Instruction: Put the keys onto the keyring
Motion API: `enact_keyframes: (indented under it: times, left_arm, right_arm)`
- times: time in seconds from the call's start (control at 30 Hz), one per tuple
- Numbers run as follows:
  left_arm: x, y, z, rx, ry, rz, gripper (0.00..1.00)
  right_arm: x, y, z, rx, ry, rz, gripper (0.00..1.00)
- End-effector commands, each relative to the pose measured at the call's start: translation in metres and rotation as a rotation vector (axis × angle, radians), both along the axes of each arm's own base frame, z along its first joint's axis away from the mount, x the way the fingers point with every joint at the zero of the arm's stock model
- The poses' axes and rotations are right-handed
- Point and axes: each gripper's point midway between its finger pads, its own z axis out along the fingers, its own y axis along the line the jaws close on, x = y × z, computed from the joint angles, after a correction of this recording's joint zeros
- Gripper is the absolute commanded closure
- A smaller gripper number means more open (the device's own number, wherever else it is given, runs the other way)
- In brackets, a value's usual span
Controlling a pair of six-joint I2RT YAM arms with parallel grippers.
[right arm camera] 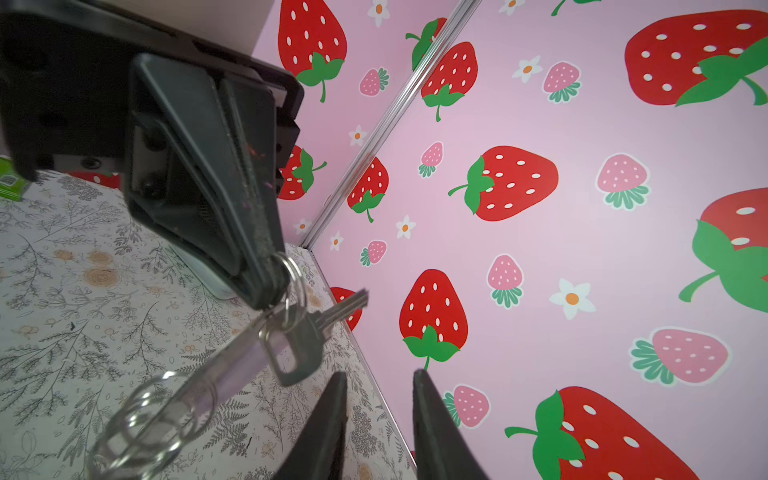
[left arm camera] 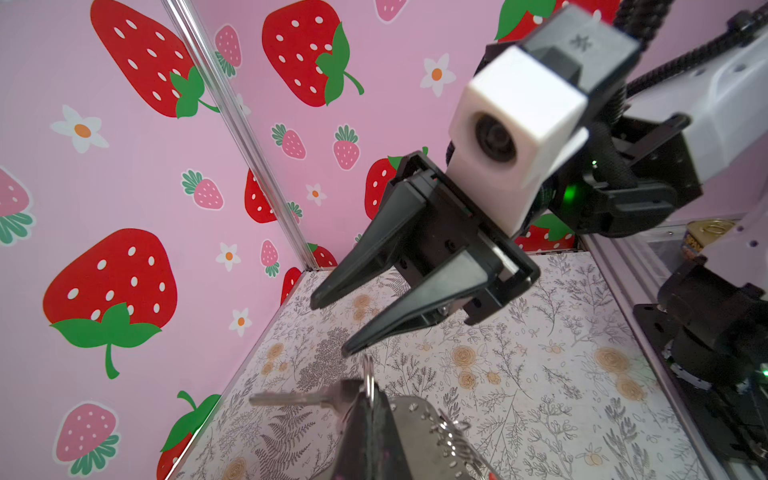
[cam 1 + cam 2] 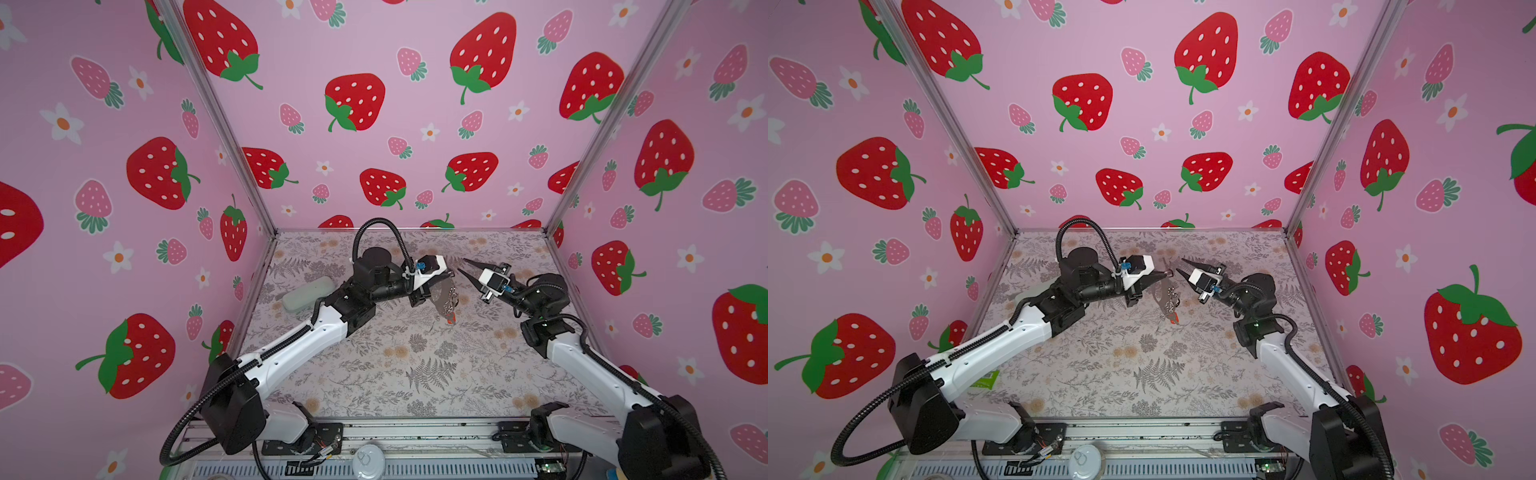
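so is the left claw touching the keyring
Touching. The right wrist view shows the left claw shut on the silver loop of the keyring, with a key hanging from it.

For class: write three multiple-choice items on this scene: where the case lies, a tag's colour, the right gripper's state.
1. The grey-green case lies: A in a gripper; B on the table, left side; C on the keyring.
2. The lowest key tag is: A blue; B yellow; C red.
3. The right gripper is: A open, empty; B shut on a key; C shut on the case.
B: it rests flat there. C: it shows red. A: jaws apart, nothing between.
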Motion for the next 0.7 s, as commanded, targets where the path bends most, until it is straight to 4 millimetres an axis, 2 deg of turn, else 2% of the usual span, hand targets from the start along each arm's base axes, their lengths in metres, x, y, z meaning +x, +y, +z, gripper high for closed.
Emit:
enact_keyframes:
  times: [0.0, 0.13, 0.4, 0.67]
  left_arm:
    - [-0.013, -0.001, 0.035, -0.065, -0.027, -0.109, 1.0]
    - [-0.016, 0.0, 0.036, -0.074, -0.004, -0.149, 1.0]
    - [-0.021, -0.001, 0.035, -0.078, 0.029, -0.209, 1.0]
    - [-0.023, -0.002, 0.035, -0.083, 0.021, -0.223, 1.0]
  right_arm:
    - [-0.029, 0.002, 0.011, -0.008, 0.003, 0.182, 0.71]
    - [-0.043, 0.008, 0.013, -0.022, 0.067, 0.318, 0.72]
    - [-0.049, 0.014, 0.022, -0.025, 0.138, 0.427, 0.76]
    - [-0.049, 0.022, 0.015, -0.034, 0.209, 0.474, 0.8]
